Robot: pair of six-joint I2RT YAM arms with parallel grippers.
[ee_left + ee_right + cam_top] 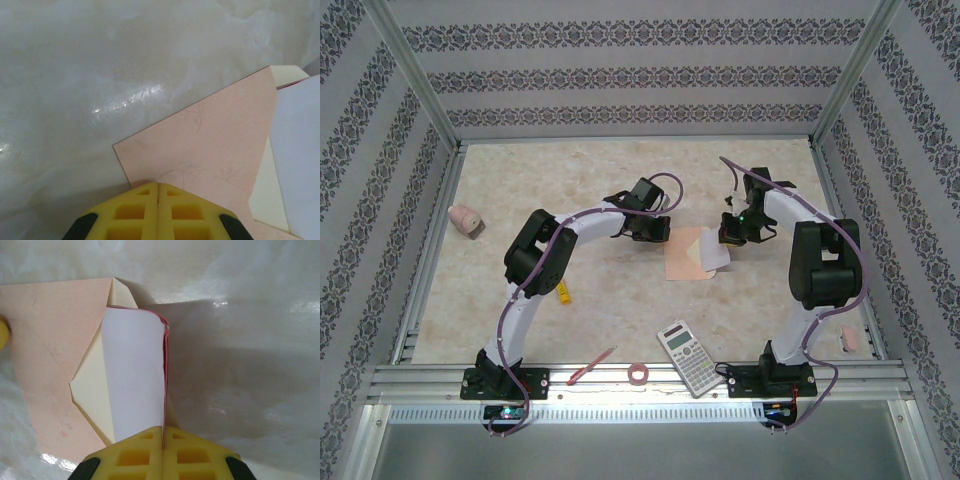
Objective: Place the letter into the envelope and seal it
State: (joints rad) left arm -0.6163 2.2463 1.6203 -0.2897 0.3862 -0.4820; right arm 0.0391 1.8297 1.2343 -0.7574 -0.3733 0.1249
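Overhead, a pale marbled table (520,180) sat inside a frame with patterned walls, and two white robot arms reached from the near edge toward its middle. The envelope (682,258), a peach paper rectangle, lay flat near the table's centre, between the two claws. The letter (716,252) showed its white back at the envelope's right side, overlapping it.

The left gripper (655,232) was at the envelope's left edge. From its wrist camera, its yellow fingers (135,210) were pressed fully together, with their tips at the envelope's near edge. Whether they pinched the paper or only pressed on it could not be told.

The right gripper (732,238) was at the letter. From its wrist camera, its yellow fingers (135,455) were closed tight on the letter's red-bordered edge, which ran straight into the seam between them. The letter's white back lay over the envelope's open cream flap (90,385), with its far end near the envelope's top corner. How far it had entered the pocket could not be told.

A calculator (687,357) lay at the near edge, well apart from the envelope.
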